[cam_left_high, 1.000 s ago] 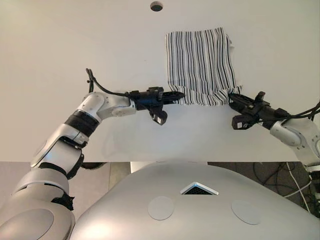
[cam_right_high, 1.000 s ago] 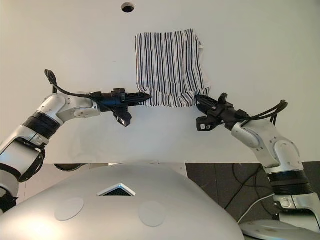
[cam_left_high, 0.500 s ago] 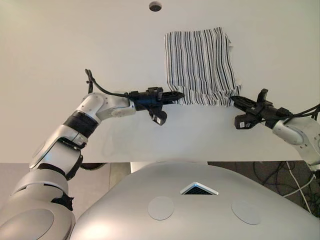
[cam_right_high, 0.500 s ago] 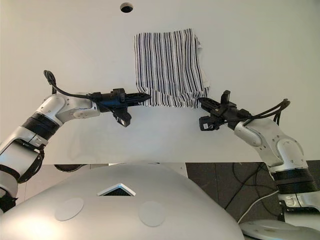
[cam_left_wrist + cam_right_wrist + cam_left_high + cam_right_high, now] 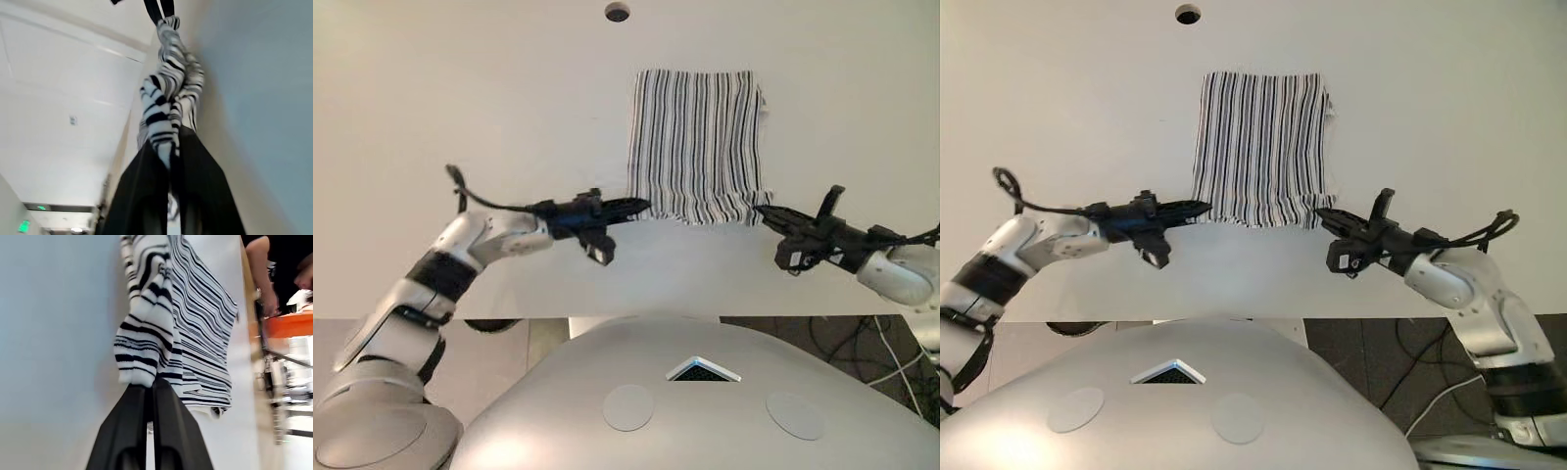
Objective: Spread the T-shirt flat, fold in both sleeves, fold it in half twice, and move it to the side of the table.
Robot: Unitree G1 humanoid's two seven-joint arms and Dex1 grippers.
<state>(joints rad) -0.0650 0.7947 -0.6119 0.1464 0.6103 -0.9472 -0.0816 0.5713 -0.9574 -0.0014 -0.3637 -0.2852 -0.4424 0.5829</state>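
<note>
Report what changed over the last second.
Both arms drew back toward the robot. The left gripper and the right gripper, each shut on a near corner of the T-shirt, dragged it across the table toward the near edge and slightly to the robot's left. The folded shirt now lies straighter and squarer. Both grips held, and the shirt stayed folded.

No text, number or brand can be read. The T-shirt (image 5: 695, 147) carries plain stripes with no lettering. In the left wrist view, at the lower left of the frame, there is a small green lit sign (image 5: 23, 225), with a second green glow (image 5: 42, 207) just above it. What either one bears is too small to make out.
</note>
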